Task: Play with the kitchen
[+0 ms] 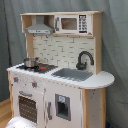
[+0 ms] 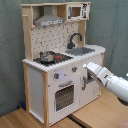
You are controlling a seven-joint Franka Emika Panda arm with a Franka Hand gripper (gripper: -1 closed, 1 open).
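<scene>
White panels and light wood make up the kitchen [image 1: 57, 70], which fills the middle of both exterior views and stands on a wooden floor [image 2: 30, 120]. A small metal pot [image 2: 47, 56] sits on the stove, with the black faucet [image 2: 75, 39] behind the grey sink [image 1: 72, 75]. In the second exterior view the white arm [image 2: 112, 82] reaches in from 4 o'clock, its gripper [image 2: 89, 70] against the cabinet front; whether it is spread or pressed together I cannot tell. No writing is readable.
</scene>
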